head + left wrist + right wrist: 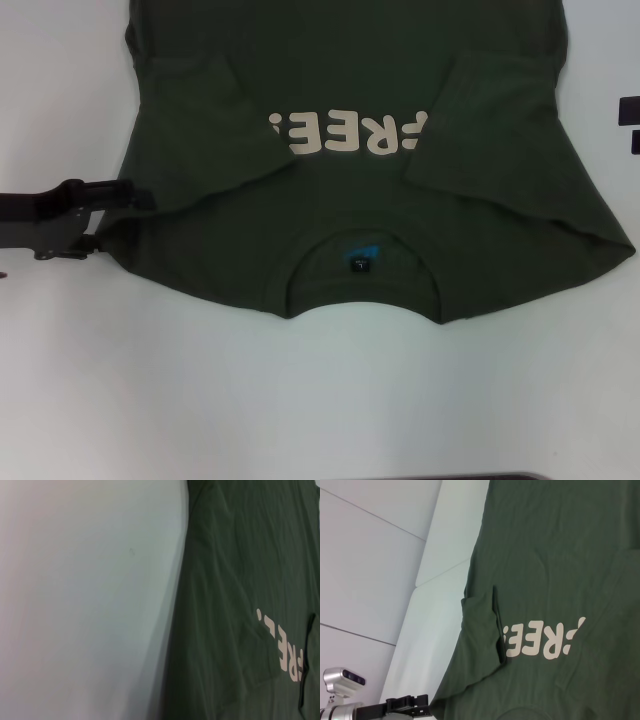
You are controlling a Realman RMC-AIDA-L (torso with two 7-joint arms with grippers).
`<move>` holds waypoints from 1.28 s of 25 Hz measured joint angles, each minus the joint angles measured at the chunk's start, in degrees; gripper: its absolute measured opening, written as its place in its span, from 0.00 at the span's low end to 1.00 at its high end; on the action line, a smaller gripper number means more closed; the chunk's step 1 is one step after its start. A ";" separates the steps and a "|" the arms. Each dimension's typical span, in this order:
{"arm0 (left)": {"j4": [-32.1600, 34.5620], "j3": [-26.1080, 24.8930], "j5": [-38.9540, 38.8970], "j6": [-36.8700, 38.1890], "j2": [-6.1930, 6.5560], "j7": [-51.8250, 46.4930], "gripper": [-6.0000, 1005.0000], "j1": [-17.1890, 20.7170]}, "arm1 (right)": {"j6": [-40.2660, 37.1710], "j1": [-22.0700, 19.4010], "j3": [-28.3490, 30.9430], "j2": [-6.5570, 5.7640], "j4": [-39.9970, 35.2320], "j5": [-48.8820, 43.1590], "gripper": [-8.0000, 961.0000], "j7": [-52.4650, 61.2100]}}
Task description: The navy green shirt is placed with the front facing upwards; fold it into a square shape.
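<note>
Left end effector (120,195) sits low at the navy green shirt (350,230)'s left shoulder edge, fingers open. Shirt lies spread on the white table (300,400), sleeves folded inward over the cream lettering (345,132), collar nearest the robot.

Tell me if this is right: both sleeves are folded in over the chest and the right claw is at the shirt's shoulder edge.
Not quite. It is the left claw at the shirt's shoulder edge, as the head view shows. Both sleeves are indeed folded in.
</note>
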 joint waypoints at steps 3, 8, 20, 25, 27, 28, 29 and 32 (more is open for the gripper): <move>-0.63 0.07 0.07 -0.48 0.05 0.08 0.92 -0.35 | -0.02 -0.02 0.00 0.00 0.00 0.02 0.97 -0.13; -0.82 0.18 0.19 -0.96 0.03 0.06 0.88 -0.85 | -0.05 -0.12 0.04 0.00 0.00 0.02 0.97 -0.56; -0.35 3.36 0.28 -3.83 0.33 0.01 0.68 -1.45 | -0.15 0.06 0.18 0.21 0.05 0.02 0.97 -0.56; -0.35 3.70 0.28 -3.85 0.35 0.04 0.47 -1.54 | -0.14 0.31 0.32 0.23 0.09 0.12 0.97 -0.54; -0.35 4.40 0.28 -3.86 0.35 0.10 0.38 -1.58 | -0.09 0.42 0.34 0.25 0.09 0.13 0.97 -0.53; -0.35 4.58 0.28 -3.86 0.35 0.10 0.35 -1.60 | -0.06 0.46 0.34 0.25 0.09 0.15 0.97 -0.51; -0.35 4.83 0.28 -3.88 0.37 0.11 0.32 -1.62 | -0.04 0.49 0.35 0.27 0.09 0.15 0.97 -0.50; -0.21 5.39 0.28 -3.93 0.48 0.34 0.21 -1.65 | -0.02 0.52 0.41 0.36 0.09 0.18 0.97 -0.47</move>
